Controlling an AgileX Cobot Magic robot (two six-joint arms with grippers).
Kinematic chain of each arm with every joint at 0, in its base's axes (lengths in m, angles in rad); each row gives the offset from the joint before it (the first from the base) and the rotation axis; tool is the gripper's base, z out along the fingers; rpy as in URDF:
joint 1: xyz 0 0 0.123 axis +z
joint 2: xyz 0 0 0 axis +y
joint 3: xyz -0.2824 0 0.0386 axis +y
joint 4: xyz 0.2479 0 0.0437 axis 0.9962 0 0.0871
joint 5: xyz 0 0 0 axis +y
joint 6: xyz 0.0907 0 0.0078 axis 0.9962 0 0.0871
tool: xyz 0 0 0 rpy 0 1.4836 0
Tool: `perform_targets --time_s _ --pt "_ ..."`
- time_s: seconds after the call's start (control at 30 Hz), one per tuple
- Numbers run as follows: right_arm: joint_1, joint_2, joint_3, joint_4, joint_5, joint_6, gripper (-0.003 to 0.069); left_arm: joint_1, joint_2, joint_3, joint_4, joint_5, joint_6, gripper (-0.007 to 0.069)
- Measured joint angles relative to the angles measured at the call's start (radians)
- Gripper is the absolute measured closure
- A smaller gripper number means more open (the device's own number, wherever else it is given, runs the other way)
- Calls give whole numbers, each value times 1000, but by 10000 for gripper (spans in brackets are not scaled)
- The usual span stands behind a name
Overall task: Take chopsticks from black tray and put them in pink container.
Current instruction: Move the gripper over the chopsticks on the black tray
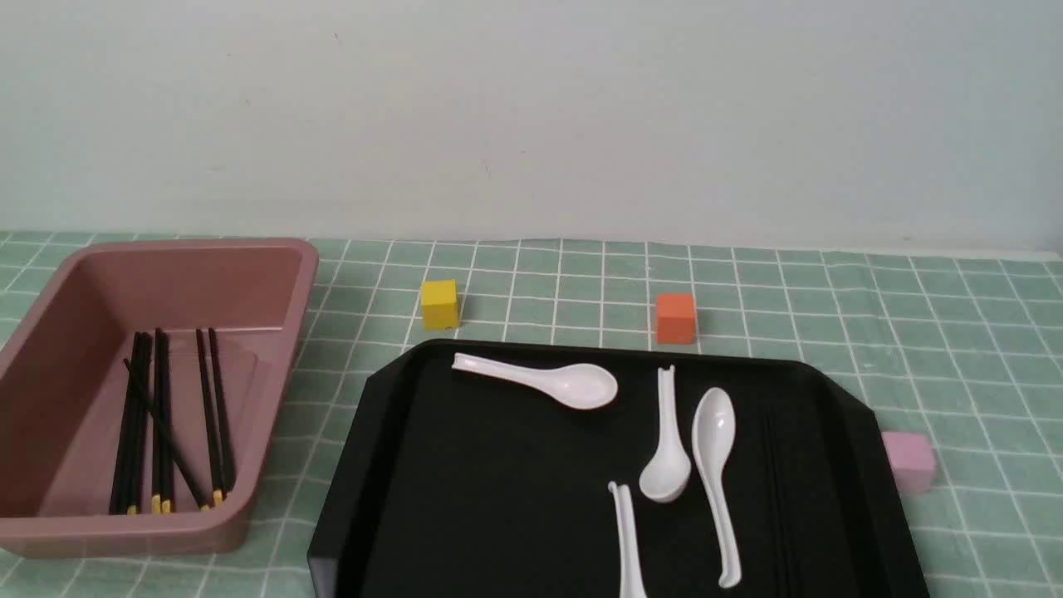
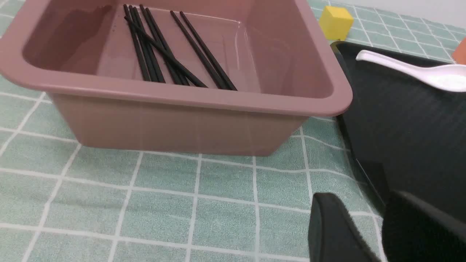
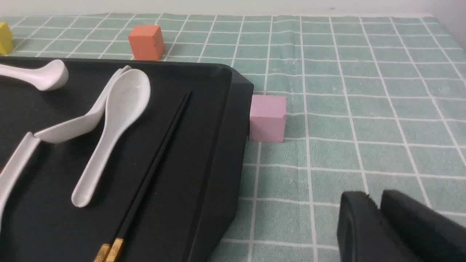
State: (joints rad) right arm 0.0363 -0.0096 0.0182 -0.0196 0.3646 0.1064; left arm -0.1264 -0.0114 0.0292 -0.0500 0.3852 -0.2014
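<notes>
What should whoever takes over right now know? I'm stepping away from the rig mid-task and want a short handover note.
Left gripper: jaws close together, empty, over the cloth by the left edge of the black tray.
Right gripper: jaws close together, empty, over the cloth off the tray's right edge.
Done: several chopsticks lie in the pink container.
Left: one pair of chopsticks lies on the tray near its right rim, yellow tips toward the robot. The white spoons stay on the tray.
</notes>
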Motion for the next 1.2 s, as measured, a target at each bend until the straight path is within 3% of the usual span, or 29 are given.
perform_targets --time_s 1.2 --pt "0 0 0 0 0 1 511 0 0 0 0 0 0 386"
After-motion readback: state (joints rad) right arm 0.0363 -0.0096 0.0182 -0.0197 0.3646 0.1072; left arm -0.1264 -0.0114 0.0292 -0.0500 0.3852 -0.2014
